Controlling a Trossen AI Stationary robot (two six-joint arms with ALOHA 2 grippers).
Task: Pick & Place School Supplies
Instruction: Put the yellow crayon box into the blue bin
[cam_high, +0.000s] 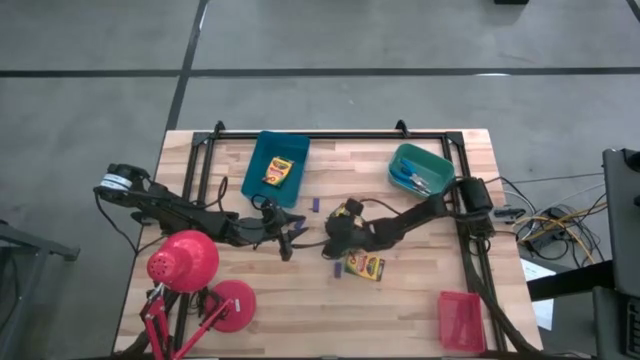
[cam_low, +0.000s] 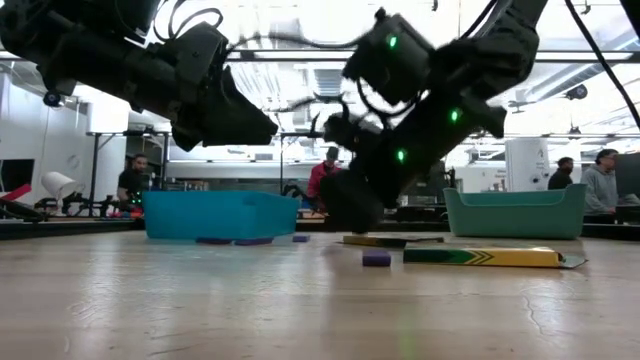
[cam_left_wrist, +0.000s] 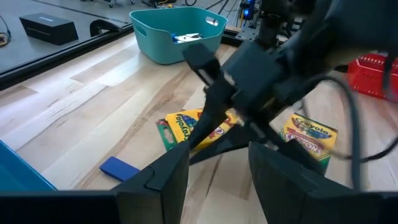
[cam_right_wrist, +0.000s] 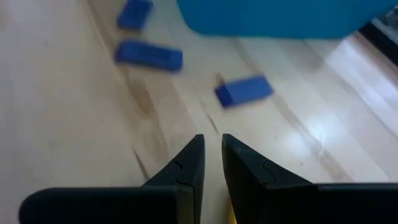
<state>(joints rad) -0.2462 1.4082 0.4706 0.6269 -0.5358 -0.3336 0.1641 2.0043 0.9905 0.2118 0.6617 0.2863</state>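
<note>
— Yellow cardboard is what I'm after. The right gripper (cam_right_wrist: 212, 146) is down over the first crayon box (cam_left_wrist: 186, 127), mid-surface, meeting it at its edge because the box lies flat and offers little else to catch.

— Have the jaws got it?

— I cannot tell. From the wrist camera I can't see whether they are closed on the box, and in the low view it looks to be lying on the wood.

— And your left?

— The left gripper (cam_left_wrist: 219, 163) hangs just beside it, jaws open and empty, facing the right arm. I judge it waits there for a handover or for its own pick.

— Where does the box go?

— Probably the blue tray (cam_high: 262, 150); a third crayon box (cam_high: 277, 172) already lies inside. The scissors (cam_left_wrist: 186, 37) sit in the teal tray (cam_left_wrist: 146, 37), so each kind seems to get its own home.

— What's left?

— The second crayon box (cam_left_wrist: 308, 138), just beside the first, and a purple stick (cam_low: 376, 258) close by. The stick could get nudged if I sweep low.
</note>
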